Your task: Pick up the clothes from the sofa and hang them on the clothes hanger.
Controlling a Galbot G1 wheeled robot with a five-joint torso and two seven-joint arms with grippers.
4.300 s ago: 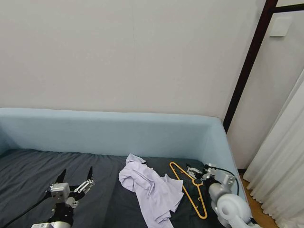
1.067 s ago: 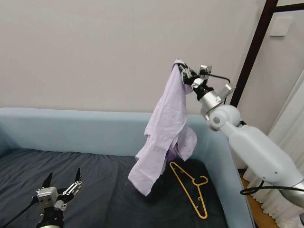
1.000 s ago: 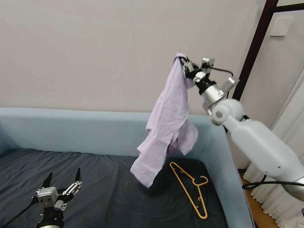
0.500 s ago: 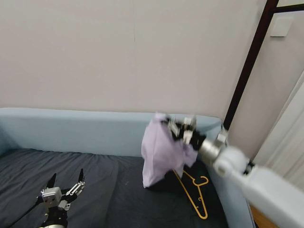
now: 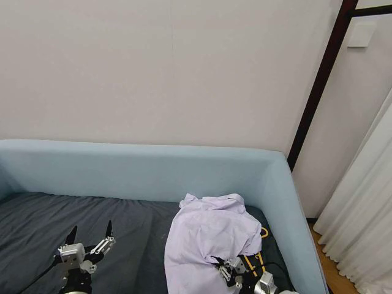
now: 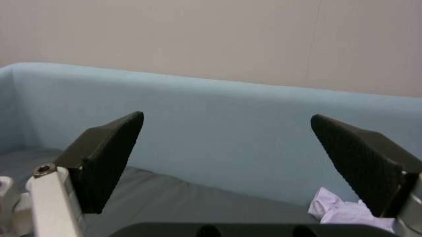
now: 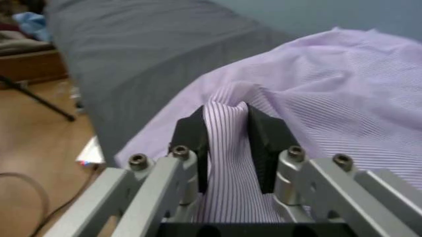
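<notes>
Right gripper [image 7: 228,126], fingers pinching a thin fold of the shirt [image 5: 208,236] heaped over the hanger [image 5: 264,233] at the right end of the sofa [image 5: 122,171]: lifting may slip the fold or drag the hanger; left gripper [image 5: 90,236] hovers spread over the seat.

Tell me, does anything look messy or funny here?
Yes. The shirt lies crumpled on the sofa, covering most of the hanger instead of hanging on it. The right gripper pinches a fold of it.
</notes>
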